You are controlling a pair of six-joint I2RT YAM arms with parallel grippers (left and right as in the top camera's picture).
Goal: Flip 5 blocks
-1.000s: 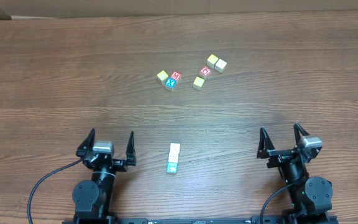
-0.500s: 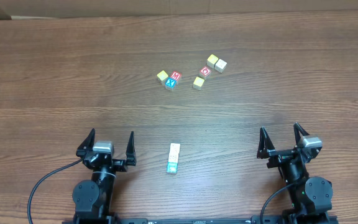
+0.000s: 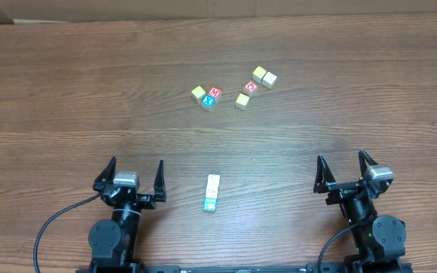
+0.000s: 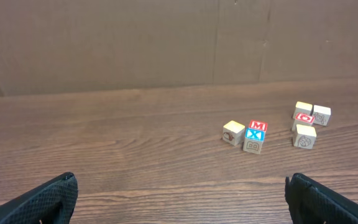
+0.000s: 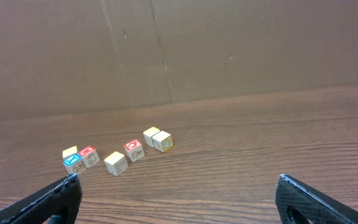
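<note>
Your left gripper [image 3: 136, 161] and right gripper [image 3: 341, 156] sit at the worktop's [image 3: 51, 91] near edge, fingers spread wide and holding nothing. Most blocks [image 3: 242, 100] cluster mid-worktop toward the far edge. A touching teal-and-cream pair [image 3: 212, 193] lies between the grippers. Open wood surrounds both groups.

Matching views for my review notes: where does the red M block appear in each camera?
Overhead: red M block above centre, in the left-hand cluster.
Left wrist: red M block right of centre.
Right wrist: red M block at far left.
Shared landmark: the blue block directly beside it.
</note>
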